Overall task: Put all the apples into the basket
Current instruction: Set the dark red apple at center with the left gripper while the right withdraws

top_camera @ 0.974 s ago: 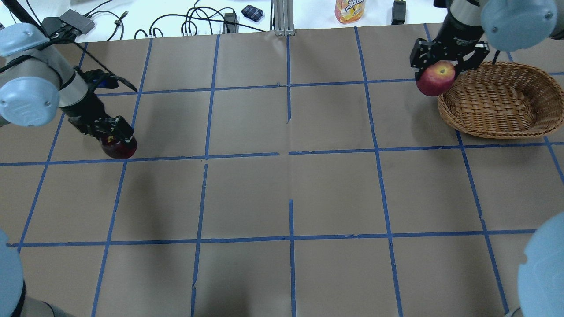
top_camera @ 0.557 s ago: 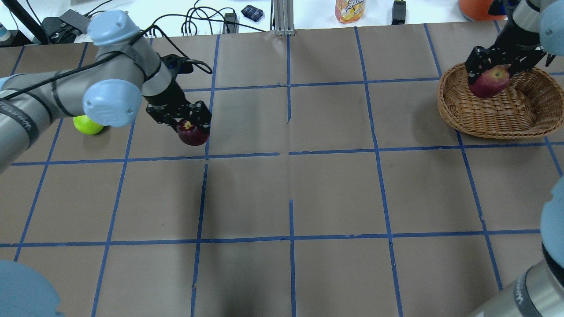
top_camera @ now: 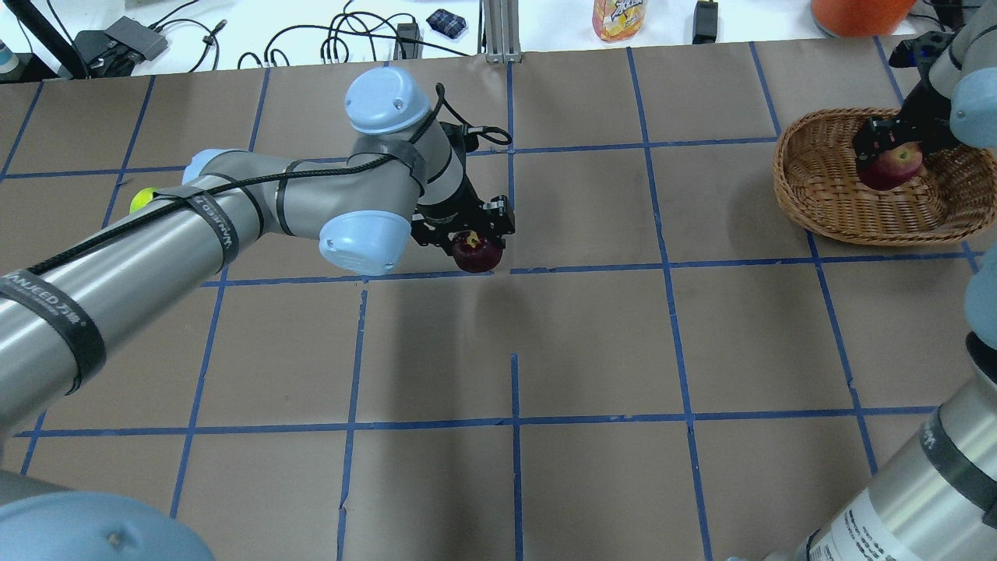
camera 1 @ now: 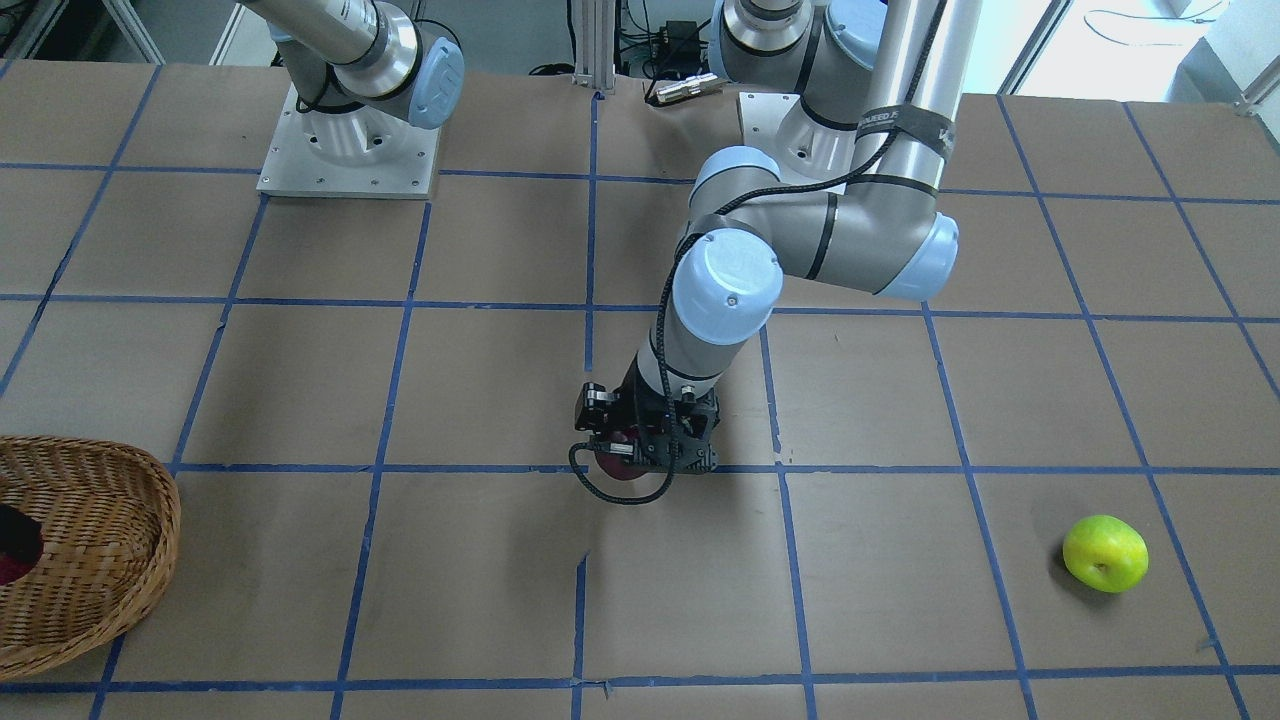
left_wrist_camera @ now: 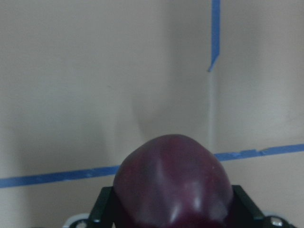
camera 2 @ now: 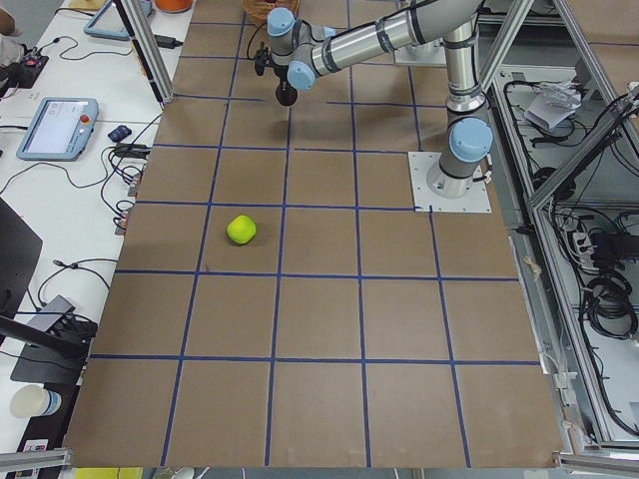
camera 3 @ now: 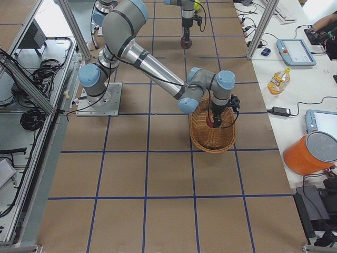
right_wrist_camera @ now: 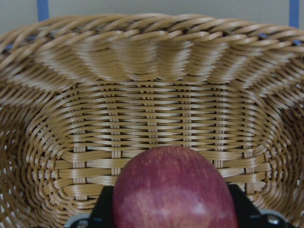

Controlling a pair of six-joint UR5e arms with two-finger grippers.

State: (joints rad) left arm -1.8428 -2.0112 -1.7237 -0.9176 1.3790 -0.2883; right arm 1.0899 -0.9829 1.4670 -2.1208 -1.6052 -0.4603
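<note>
My left gripper (top_camera: 475,243) is shut on the dark purple-maroon apple (top_camera: 479,257) and holds it just above the table's middle; the apple fills the bottom of the left wrist view (left_wrist_camera: 173,185). My right gripper (top_camera: 888,152) is shut on the red apple (top_camera: 893,167) and holds it low inside the wicker basket (top_camera: 818,210) at the far right. The right wrist view shows that apple (right_wrist_camera: 175,190) over the basket's woven floor (right_wrist_camera: 152,109). The yellow-green apple (camera 1: 1104,553) lies on the table at the far left, half hidden behind my left arm in the overhead view (top_camera: 140,199).
A juice bottle (top_camera: 619,17), cables and an orange bucket (top_camera: 857,12) sit past the table's far edge. The arms' base plates (camera 1: 350,150) stand at the robot's side. Blue tape lines grid the brown table.
My left arm has swung right, carrying the maroon apple from the left side to the middle. My right gripper has carried the red apple over the rim and down into the basket.
</note>
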